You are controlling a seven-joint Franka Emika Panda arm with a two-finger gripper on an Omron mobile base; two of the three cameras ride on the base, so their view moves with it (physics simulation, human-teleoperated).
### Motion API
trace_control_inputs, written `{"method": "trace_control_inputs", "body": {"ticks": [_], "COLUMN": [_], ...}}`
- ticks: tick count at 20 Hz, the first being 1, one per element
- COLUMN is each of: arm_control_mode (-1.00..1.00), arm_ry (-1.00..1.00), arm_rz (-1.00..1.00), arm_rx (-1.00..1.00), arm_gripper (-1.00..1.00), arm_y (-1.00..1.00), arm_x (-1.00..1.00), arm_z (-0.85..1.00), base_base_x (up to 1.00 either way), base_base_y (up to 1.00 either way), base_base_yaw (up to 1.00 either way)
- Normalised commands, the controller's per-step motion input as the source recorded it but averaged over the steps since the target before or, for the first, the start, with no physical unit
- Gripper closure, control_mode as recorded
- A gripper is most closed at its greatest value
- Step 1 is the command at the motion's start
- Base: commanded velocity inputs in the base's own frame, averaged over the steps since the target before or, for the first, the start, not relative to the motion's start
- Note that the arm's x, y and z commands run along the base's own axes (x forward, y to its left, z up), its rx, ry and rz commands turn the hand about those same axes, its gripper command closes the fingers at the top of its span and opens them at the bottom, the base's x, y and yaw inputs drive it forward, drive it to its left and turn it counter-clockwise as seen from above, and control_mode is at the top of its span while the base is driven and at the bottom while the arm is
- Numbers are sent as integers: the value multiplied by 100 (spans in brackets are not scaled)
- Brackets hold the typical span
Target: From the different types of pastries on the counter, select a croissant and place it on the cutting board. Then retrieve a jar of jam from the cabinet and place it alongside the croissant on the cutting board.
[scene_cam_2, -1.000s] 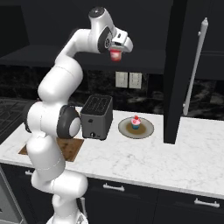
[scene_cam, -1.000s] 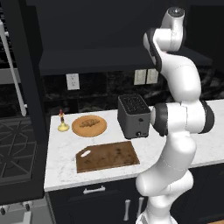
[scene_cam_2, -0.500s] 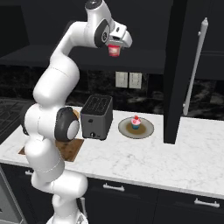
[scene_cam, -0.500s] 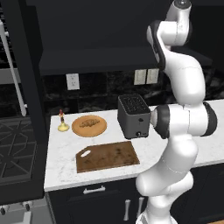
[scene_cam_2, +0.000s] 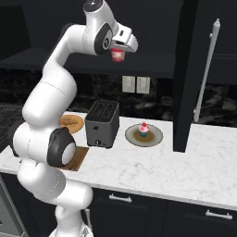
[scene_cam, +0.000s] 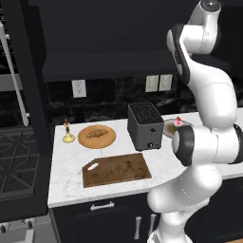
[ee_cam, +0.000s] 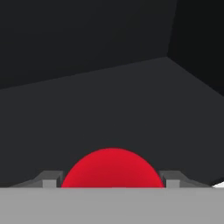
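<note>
— Where's the jam?
— I've got the jar of jam pinched in the gripper, jaws partway closed on it, high by the cabinet.
— Handling?
— Small, rigid, probably slick glass; I'd hold across its body.

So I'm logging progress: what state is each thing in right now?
Gripper: shut on the jam jar, raised high.
Croissant: on the round plate.
Cutting board: bare.
Cupcake: upright on its grey plate.
Toaster: slots empty.
</note>
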Motion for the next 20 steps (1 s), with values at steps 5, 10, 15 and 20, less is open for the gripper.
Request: {"method": "trace_control_inputs", "body": {"ticks": [5,10,15,20], "arm_control_mode": [-100,-100,-100,-100], "arm_ry": [-3,0,5,3], "arm_rz": [0,5,11,18], "arm_rx": [0,0,0,0], "arm_gripper": [100,100,100,100], "arm_y": [1,0,0,0], "arm_x": [-45,-46,-42,-42], "arm_z": [5,1,12,7], "base_base_x": [0,0,0,0], "base_base_y": [0,0,0,0], "base_base_yaw": [0,0,0,0]}}
